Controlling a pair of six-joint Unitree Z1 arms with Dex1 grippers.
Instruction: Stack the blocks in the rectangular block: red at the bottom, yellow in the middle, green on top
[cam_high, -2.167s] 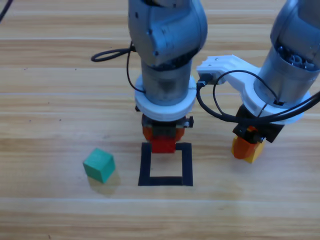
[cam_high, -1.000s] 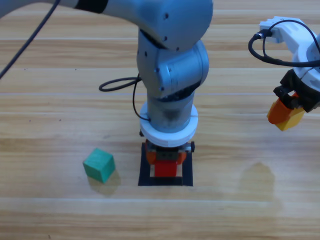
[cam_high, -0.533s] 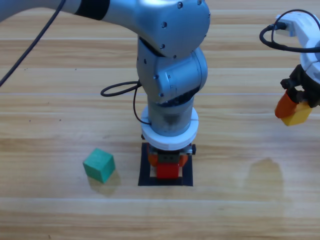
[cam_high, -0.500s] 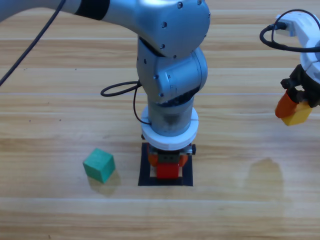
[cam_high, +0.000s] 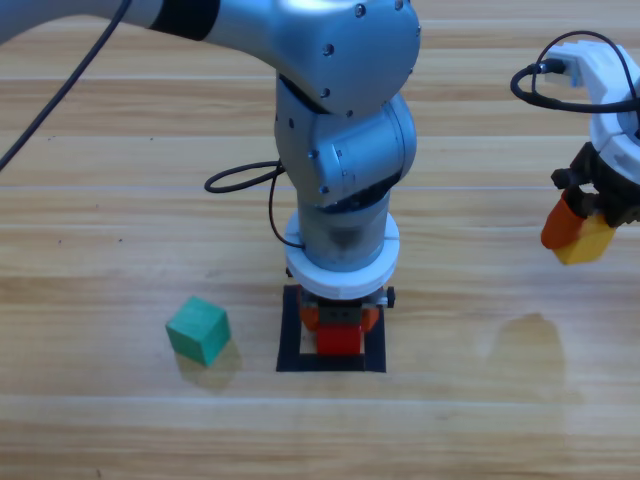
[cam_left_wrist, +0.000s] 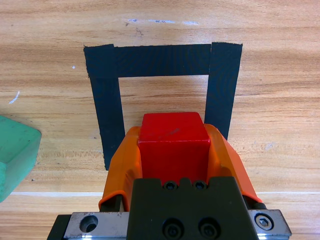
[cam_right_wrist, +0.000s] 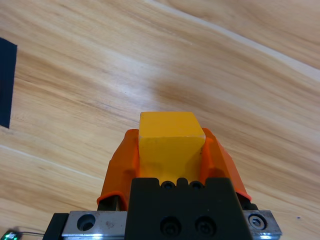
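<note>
The red cube (cam_high: 339, 338) (cam_left_wrist: 172, 145) sits between the jaws of my left gripper (cam_high: 340, 330) (cam_left_wrist: 172, 150), which is shut on it inside the black square frame (cam_high: 290, 340) (cam_left_wrist: 107, 110). Whether the cube touches the wood I cannot tell. My right gripper (cam_high: 578, 232) (cam_right_wrist: 170, 145) hangs high at the right edge, shut on the yellow cube (cam_high: 590, 240) (cam_right_wrist: 171, 137), well clear of the table. The teal-green cube (cam_high: 198, 330) (cam_left_wrist: 15, 155) rests on the wood to the left of the frame, untouched.
A black cable (cam_high: 240, 180) loops off the left arm behind the frame. Another cable (cam_high: 545, 85) curls beside the right wrist. The right arm's shadow (cam_high: 525, 345) falls on bare wood right of the frame.
The left gripper brought the red cube from the frame's far edge down into the frame. The right gripper lifted the yellow cube away to the right edge and has just drifted slightly down.
</note>
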